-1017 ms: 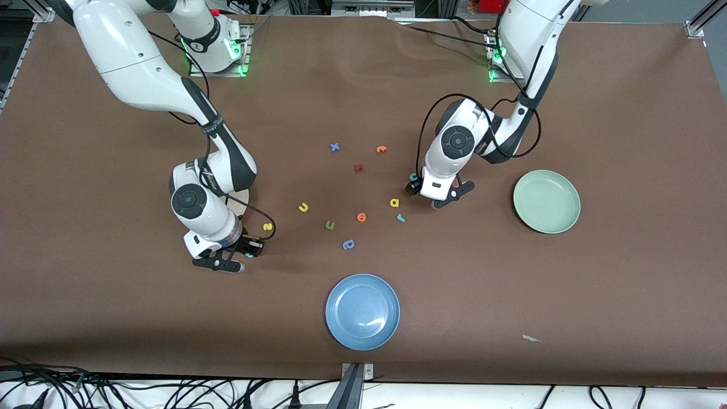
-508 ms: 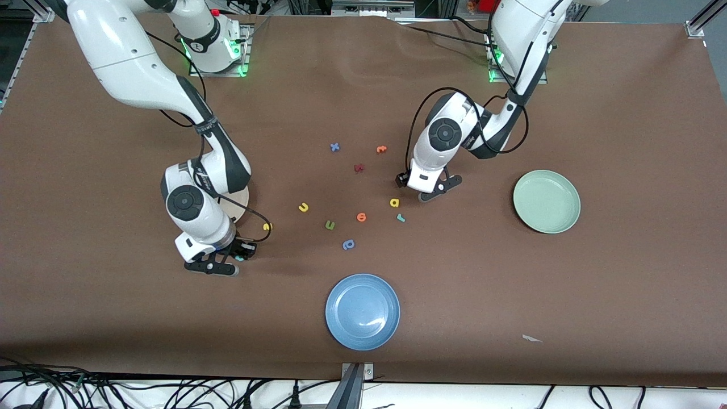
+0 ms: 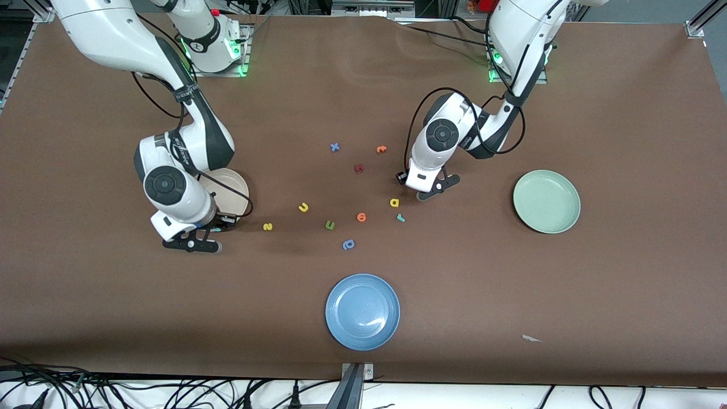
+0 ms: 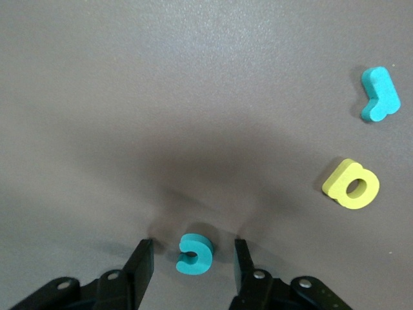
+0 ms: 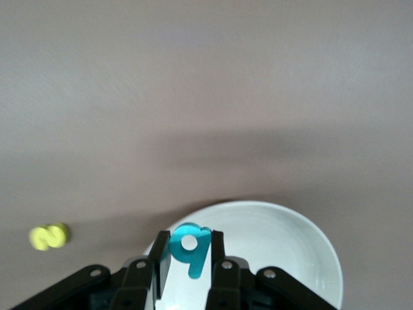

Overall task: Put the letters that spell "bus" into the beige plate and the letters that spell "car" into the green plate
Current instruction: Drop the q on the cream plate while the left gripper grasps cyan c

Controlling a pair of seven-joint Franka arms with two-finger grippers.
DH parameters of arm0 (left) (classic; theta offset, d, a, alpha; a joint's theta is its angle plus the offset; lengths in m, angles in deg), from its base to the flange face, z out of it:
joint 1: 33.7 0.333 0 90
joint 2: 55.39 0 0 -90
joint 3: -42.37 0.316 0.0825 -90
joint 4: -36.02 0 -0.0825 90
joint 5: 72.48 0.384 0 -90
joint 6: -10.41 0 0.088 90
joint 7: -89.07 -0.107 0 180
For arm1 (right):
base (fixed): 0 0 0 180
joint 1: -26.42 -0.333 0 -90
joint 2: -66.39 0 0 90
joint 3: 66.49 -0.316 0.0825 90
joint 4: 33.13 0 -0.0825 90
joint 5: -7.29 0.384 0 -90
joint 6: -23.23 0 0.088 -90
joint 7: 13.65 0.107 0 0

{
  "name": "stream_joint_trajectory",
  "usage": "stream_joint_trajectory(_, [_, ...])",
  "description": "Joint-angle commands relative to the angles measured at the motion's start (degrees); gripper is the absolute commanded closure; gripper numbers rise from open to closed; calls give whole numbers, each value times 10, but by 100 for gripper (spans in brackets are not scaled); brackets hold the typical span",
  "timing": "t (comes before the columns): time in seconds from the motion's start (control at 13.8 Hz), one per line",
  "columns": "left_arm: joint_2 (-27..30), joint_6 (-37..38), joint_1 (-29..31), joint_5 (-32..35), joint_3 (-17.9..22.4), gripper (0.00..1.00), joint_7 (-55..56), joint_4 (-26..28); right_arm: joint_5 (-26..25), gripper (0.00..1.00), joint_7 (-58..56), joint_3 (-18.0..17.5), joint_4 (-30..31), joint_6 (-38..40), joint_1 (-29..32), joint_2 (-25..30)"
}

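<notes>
Three round shallow plates sit on the brown table: one cream-beige plate [image 3: 235, 184] at the right arm's end, one pale mint-green plate [image 3: 546, 201] at the left arm's end, one blue plate [image 3: 362, 311] nearest the front camera. Loose foam letters lie between them, among them one yellow s [image 3: 267, 226], one yellow u [image 3: 304, 207], one yellow a [image 3: 395, 202] and one teal r [image 3: 401, 217]. The right gripper [image 5: 188, 258] is clamped on the small teal foam b [image 5: 190, 246] over the beige plate's rim. The left gripper [image 4: 191, 263] is down at the table, fingers apart on either side of the teal c [image 4: 194, 253], not touching it.
</notes>
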Motion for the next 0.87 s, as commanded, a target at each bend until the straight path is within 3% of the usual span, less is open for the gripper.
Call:
stream_joint_trajectory(0.0, [-2,1,-2,-7,1,50,-2,-6,-6,79,-13,5,167,-124,27,64])
stream_joint_trajectory(0.29, [-2,1,-2,-8,1,74,3,-8,-6,77,-12,11,206,-143,27,75])
stream_joint_trajectory(0.36, [-2,1,-2,-9,1,81,3,-8,-5,56,-9,10,205,-142,27,76])
stream_joint_trajectory(0.44, [-1,1,-1,-9,1,88,3,-9,-4,11,-7,10,202,-141,27,75])
stream_joint_trajectory(0.51, [-1,2,-1,-9,1,92,3,-9,-4,0,-7,8,199,-139,27,77])
stream_joint_trajectory(0.65, [1,5,5,-9,1,100,-4,-18,-3,0,-2,1,177,-133,26,78])
stream_joint_trajectory(0.8, [20,14,29,-6,2,100,-7,-25,-2,0,19,-22,135,-113,22,70])
